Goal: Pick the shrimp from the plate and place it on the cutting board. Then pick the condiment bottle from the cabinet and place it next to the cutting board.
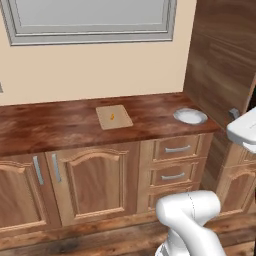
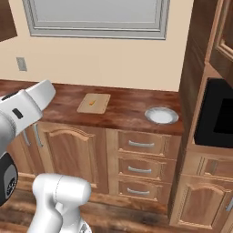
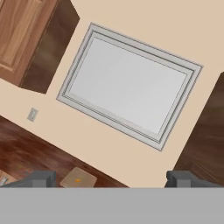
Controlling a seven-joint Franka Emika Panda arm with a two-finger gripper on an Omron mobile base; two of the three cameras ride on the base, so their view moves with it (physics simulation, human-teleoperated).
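Note:
The tiny orange shrimp lies on the light tan cutting board in the middle of the counter. It also shows as the shrimp on the board, and small in the hand view as the shrimp on the board. The round plate sits to the board's right with nothing on it. My gripper is open, raised well back from the counter and facing the wall window. A wall cabinet with a panelled door hangs left of the window, door shut. The condiment bottle is hidden.
A dark wood counter tops base units with doors and drawers. A framed window fills the wall above. A tall unit with a black microwave stands at the right. A wall socket sits left of the board.

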